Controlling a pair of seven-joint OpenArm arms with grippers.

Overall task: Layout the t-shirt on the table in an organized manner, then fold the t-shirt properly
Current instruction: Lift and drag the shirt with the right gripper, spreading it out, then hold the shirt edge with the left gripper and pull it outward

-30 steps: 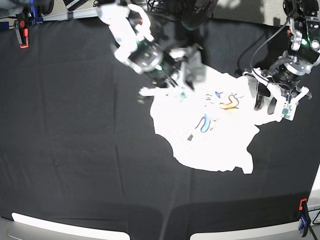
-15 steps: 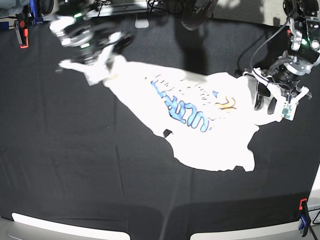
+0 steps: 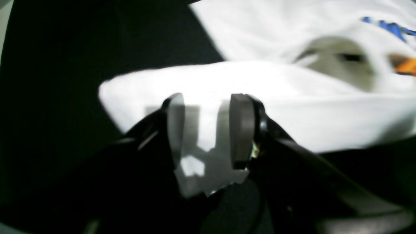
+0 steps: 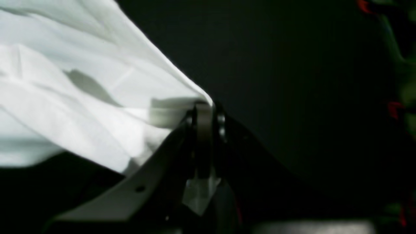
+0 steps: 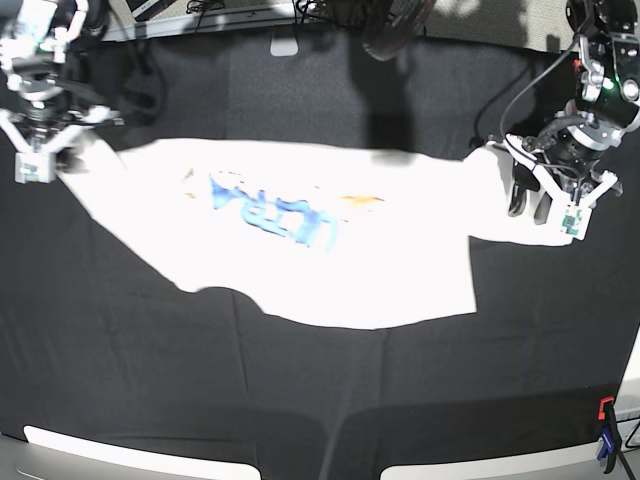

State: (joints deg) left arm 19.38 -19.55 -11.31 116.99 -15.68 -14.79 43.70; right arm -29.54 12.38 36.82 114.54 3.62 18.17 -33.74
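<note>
**Shirt held by the right hand only, folding not yet begun**

A black-draped tabletop (image 5: pixel 300 400) fills the base view, with cables and gear along the upper edge and a red clamp (image 5: pixel 605 408) at the lower right. The t-shirt (image 5: pixel 330 250) spans the upper middle of the frame, print side up, stretched wide from upper left to right. The right hand (image 5: pixel 35 150), at the upper left, is clenched on one edge of the cloth — its wrist view shows the jaws pressed together with white fabric pinched between them. The left hand (image 5: pixel 555 195), at the right, sits over the other end; its wrist view shows cloth between jaws that stand partly apart, so it does not look to be gripping the cloth there.

I judge the layout step well under way but unfinished: the lower hem hangs uneven and the sleeves are not squared. No fold has been made.

Of the print, only blue letters reading roughly "ULTRA" can be made out — upside down in this view — with orange marks beside them, illegible.
</note>
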